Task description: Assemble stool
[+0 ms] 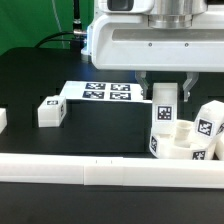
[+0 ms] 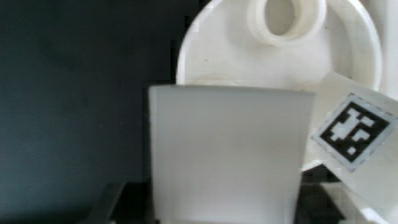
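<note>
My claw [image 1: 169, 93] hangs in the right half of the exterior view. Its fingers [image 1: 147, 87] straddle an upright leg [image 1: 163, 103] whose tag faces the camera. That leg stands over the seat [image 1: 186, 150], which sits on the black tabletop [image 1: 40, 85] in the lower right of the frame, just behind the long white rail [image 1: 90, 172]. From here I cannot tell whether the leg's lower end is in a socket or only resting on the disc. A second leg [image 1: 208, 122] stands at the seat's edge toward the exterior view's right. A loose leg [image 1: 50, 111] lies well apart at centre left, beside the marker board [image 1: 100, 93].

In the wrist view the claw [image 2: 231, 205] looks clenched on the leg [image 2: 231, 140], since the white block fills the gap from one finger to the other. Beyond it I see the seat [image 2: 231, 55] with an open socket [image 2: 285, 20]. A tilted tagged face [image 2: 356, 130] sits just beside the block, and I cannot tell whether it belongs to this leg or another.

I judge I am at the step of fitting this leg to the seat. The next move calls for holding it upright and centring it on its socket. Then I press and twist it without dragging the seat or knocking the second leg
</note>
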Available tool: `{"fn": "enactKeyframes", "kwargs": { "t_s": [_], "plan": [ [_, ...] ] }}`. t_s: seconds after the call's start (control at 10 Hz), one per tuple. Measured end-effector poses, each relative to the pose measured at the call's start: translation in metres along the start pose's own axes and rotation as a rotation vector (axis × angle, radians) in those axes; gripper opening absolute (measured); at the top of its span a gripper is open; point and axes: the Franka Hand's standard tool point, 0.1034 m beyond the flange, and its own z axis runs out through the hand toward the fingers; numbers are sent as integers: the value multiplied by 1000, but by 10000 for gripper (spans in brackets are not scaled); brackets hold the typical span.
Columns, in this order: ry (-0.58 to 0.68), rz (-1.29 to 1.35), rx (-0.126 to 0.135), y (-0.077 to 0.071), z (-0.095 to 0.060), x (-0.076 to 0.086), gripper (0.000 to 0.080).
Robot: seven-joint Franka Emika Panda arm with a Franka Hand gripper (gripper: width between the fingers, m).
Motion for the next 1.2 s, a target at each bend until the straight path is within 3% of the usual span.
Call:
{"fn": "enactKeyframes", "kwargs": {
  "t_s": [0.5,0.7,0.9,1.2],
  "plan": [
    [-4,480,13,1,2,0,333],
    [-10,711,23,0,2,0,333],
    [0,993,50,-2,2,0,333],
    [-7,1172,61,-5,2,1,334]
  ]
}}
